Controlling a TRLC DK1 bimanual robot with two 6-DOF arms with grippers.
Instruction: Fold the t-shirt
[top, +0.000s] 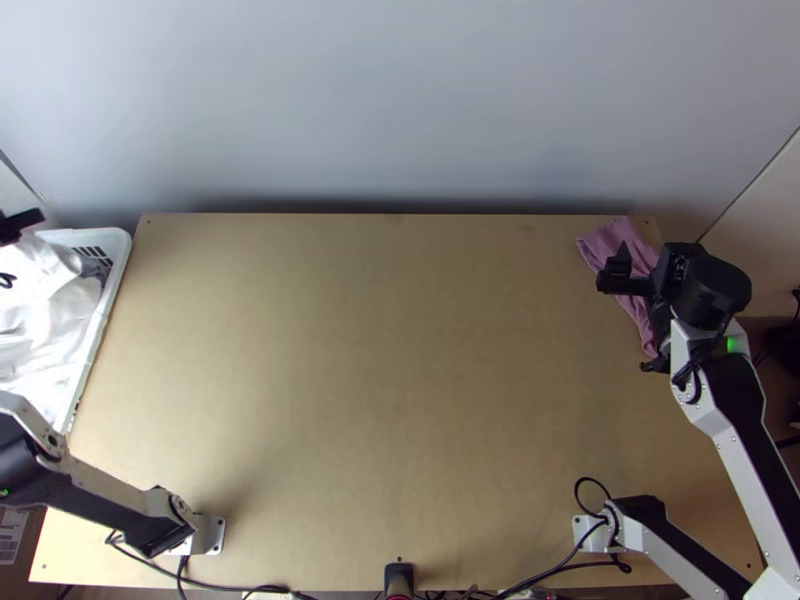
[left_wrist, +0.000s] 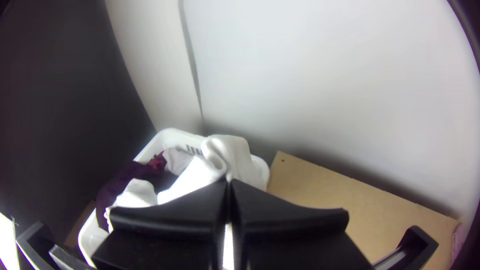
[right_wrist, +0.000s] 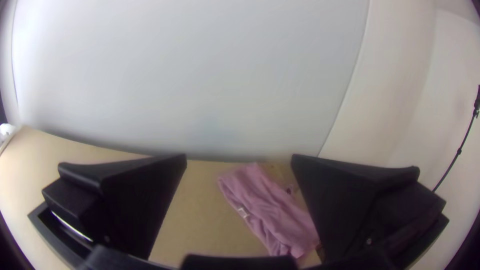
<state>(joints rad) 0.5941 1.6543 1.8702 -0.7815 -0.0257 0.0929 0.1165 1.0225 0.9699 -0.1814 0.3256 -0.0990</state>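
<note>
Left gripper (left_wrist: 229, 182) closed, fingers together at the tips, looks to be pinching the white garment (left_wrist: 235, 155). That's probably the t-shirt; shape too bunched to confirm. It sits bunched in the white basket (top: 113, 285) off the worktop's left side, part of it standing above the rim. Grip from above makes sense: pulls one piece off the pile without dragging the dark purple cloth (left_wrist: 125, 180) along.

Right gripper (right_wrist: 240, 160) wide, nothing between the fingers, over the far right of the worktop (top: 380, 350). Pink cloth (right_wrist: 270, 212) lies there in a compact folded strip near the far right corner. Likely set there to leave the middle free for folding.

Edges: basket rim is right beside the worktop edge, so lift the garment high before going across or it'll snag. Back wall (top: 400, 110) runs along the far edge, keep both grippers off it. Bare middle is the room to spread. Folding hasn't begun; next should be lift, carry over, lay down, right gripper in to help flatten.
</note>
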